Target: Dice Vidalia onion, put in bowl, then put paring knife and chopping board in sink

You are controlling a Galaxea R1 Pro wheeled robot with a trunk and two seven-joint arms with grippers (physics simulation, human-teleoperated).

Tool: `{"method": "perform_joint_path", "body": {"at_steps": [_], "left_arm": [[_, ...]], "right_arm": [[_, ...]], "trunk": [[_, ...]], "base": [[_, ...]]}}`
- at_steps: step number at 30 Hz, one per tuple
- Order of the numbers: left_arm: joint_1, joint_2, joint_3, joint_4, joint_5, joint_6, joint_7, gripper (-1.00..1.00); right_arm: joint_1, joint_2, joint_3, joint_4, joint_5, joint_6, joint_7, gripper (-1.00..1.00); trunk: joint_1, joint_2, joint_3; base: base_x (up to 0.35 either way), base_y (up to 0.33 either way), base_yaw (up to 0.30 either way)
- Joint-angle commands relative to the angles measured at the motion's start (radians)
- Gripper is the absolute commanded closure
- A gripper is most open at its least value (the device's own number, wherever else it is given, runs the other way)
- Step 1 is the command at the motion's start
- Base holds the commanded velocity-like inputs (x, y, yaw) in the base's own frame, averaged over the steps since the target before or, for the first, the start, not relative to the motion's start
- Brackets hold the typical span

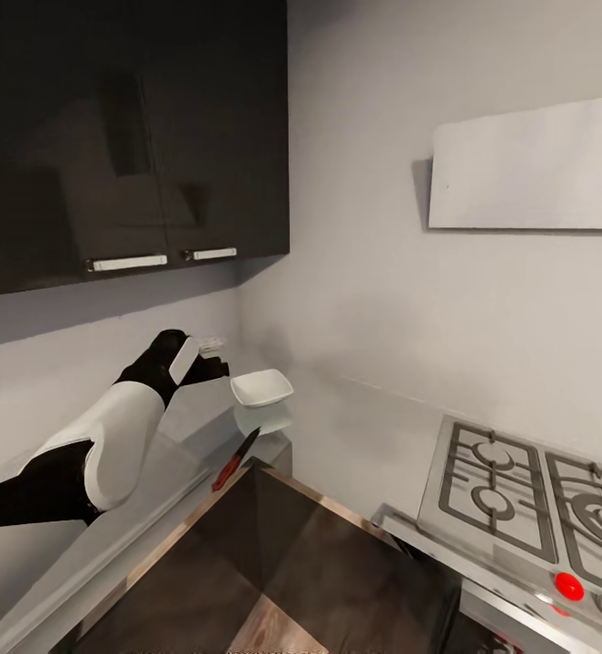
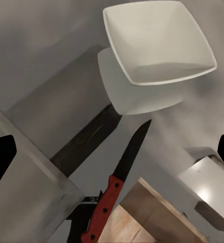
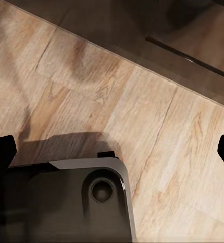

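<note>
Kitchen corner, head view: grey countertop (image 1: 169,472) running along the left wall beneath dark upper cabinets (image 1: 128,136) with two pale bar handles. White squarish bowl (image 1: 262,388) resting on the countertop near its far end, its reflection visible in the surface below it. Paring knife (image 1: 236,460), red handle and dark pointed blade, lying flat on the countertop just on the near side of the bowl, blade tip directed toward the bowl and apart from it. Left arm, white and black, extended over the countertop, with the left gripper (image 1: 212,356) raised above the surface beside the bowl; its fingertips show as dark shapes at opposite edges of the left wrist view, spread wide with nothing between them. That view also shows the bowl (image 2: 157,43), the knife (image 2: 117,185) and a brown wooden corner near the knife handle, its identity not determinable. Steel gas hob (image 1: 527,509) with grey grates and a red knob at the right. Right gripper (image 3: 112,147): fingertips at opposite edges of the right wrist view, parted and empty, over pale wood floor (image 3: 157,126).
</note>
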Motion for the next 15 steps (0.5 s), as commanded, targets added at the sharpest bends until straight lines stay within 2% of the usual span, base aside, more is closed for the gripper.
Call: {"method": "perform_joint_path", "body": {"at_steps": [1,5,11,15], "left_arm": [[0.0,-0.001,0.006,-0.001,0.0,0.004,0.003,-1.0],[0.0,-0.001,0.006,-0.001,0.0,0.004,0.003,-1.0],[0.0,-0.001,0.006,-0.002,-0.001,0.004,0.002,-1.0],[0.0,-0.001,0.006,-0.003,-0.001,0.004,0.002,-1.0]], "right_arm": [[0.001,0.001,-0.003,-0.001,0.001,-0.001,-0.001,-1.0],[0.001,0.001,-0.002,0.001,0.001,-0.001,-0.001,-1.0],[0.001,0.001,-0.003,0.001,0.001,-0.001,-0.001,-1.0],[0.001,0.0,-0.003,0.001,0.0,-0.001,-0.001,-1.0]], "trunk": [[0.0,-0.001,-0.002],[0.0,-0.001,-0.008],[0.0,-0.001,-0.017],[0.0,-0.001,-0.02]], "base": [[0.015,0.0,0.0],[0.09,0.0,0.0],[0.242,0.0,0.0],[0.067,0.0,0.0]]}}
